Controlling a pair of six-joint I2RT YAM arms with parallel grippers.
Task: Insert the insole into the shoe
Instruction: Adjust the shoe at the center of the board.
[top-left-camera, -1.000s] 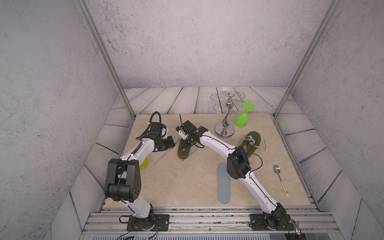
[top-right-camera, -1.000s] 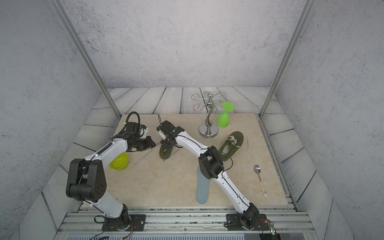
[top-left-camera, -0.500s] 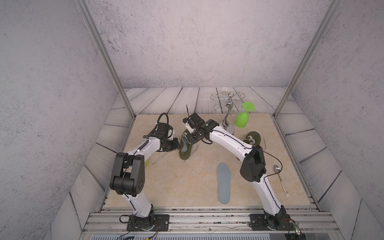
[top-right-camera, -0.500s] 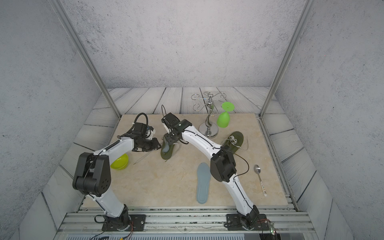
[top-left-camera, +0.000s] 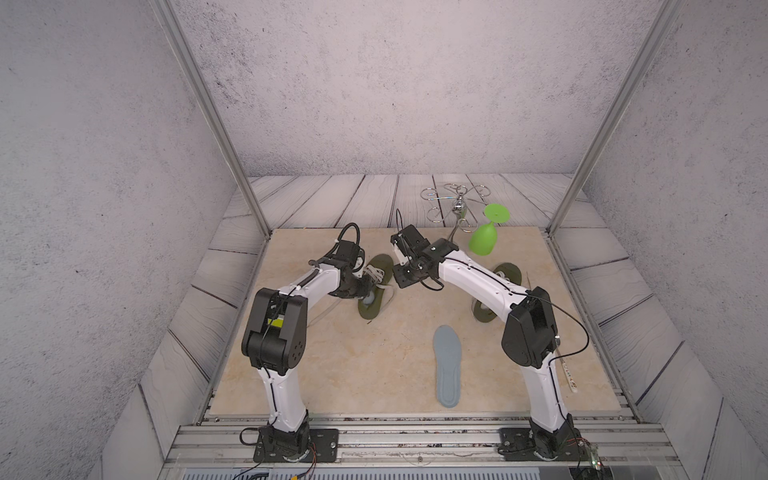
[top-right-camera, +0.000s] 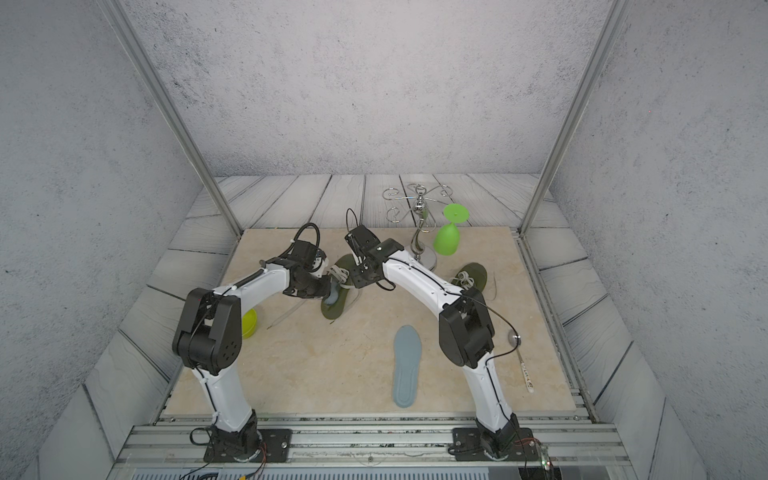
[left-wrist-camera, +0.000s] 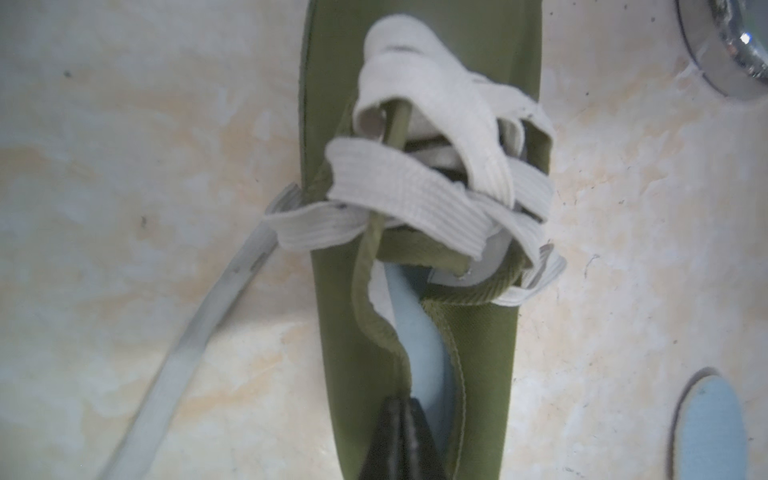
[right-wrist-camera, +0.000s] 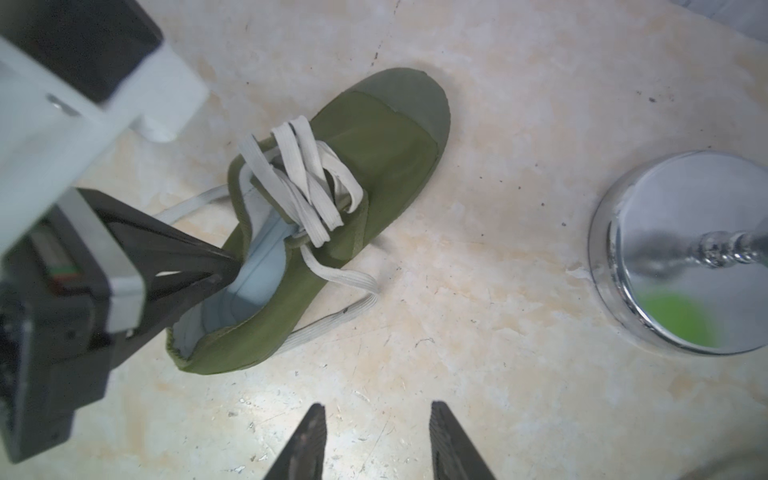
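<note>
— Pressing with left gripper (right-wrist-camera: 237, 266), jaws shut, touched pale blue foam insole (right-wrist-camera: 257, 282) lodged inside olive-green canvas shoe (right-wrist-camera: 374, 137), near heel opening.

— Looked light, soft, bendy; likely best pinched at heel edge, then smoothed flat. Hovered with right gripper (right-wrist-camera: 377, 409) parted, empty, just beside.

There are two olive lace-up shoes: the left shoe (top-left-camera: 369, 312) and the right shoe (top-left-camera: 510, 271). There are two pale blue insoles: the tucked insole (right-wrist-camera: 257, 266) inside the left shoe and the loose insole (top-left-camera: 447, 365) lying by itself. One chrome stand (top-right-camera: 428, 262), one green glass (top-left-camera: 483, 242), one spoon (top-right-camera: 514, 338), one yellow-green bowl (top-right-camera: 249, 324). Two white arms work here — the left arm (top-left-camera: 274, 328) and the right arm (top-left-camera: 530, 328).
</note>
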